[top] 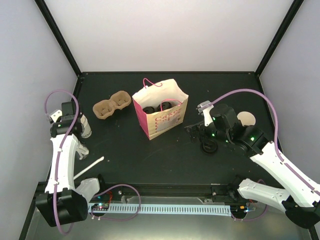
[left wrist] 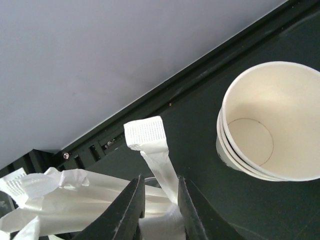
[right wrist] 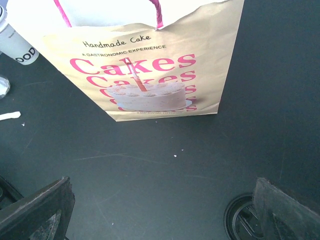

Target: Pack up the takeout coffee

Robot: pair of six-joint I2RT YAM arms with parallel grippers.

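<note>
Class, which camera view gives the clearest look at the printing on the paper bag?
The right wrist view: the paper bag fills its upper half, its Cakes lettering readable. The top external view shows the whole bag standing open, print tiny. The left wrist view misses it.

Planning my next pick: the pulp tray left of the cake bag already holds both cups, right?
Not right. The pulp tray does sit left of the cake bag, but it holds no cups: the top external view shows both its pockets bare.
</note>
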